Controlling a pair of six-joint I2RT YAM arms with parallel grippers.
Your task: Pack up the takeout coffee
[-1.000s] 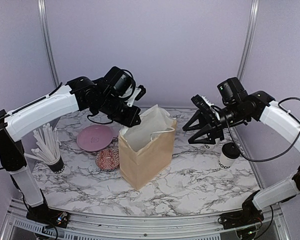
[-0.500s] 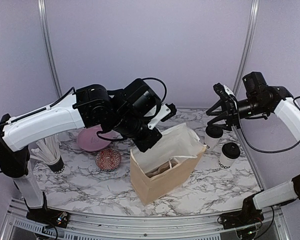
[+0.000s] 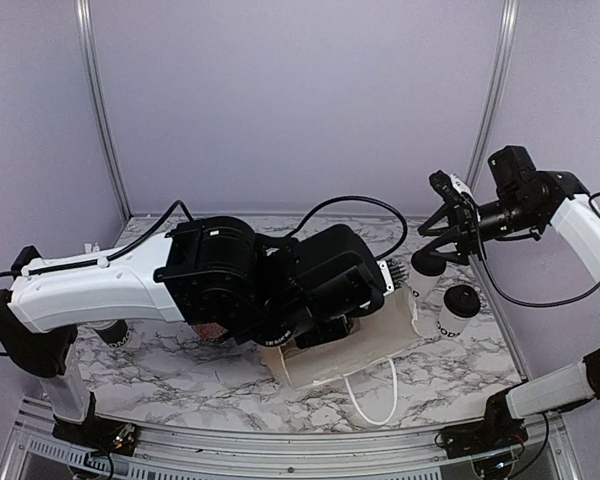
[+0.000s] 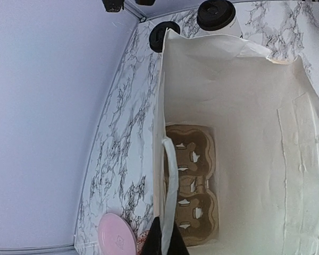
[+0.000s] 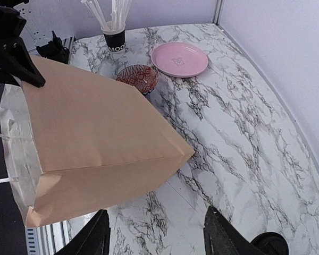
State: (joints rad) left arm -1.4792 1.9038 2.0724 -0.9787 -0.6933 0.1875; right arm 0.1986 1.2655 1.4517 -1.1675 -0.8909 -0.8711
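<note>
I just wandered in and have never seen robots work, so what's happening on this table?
The left claw is clamped on a brown paper bag at its white handle, holding it tipped over on the marble table. A brown moulded-pulp cup tray sits empty at the bag's bottom. The right claw hangs open above one of two white paper cups with black lids beside the bag. Neither cup is packed yet.
</note>
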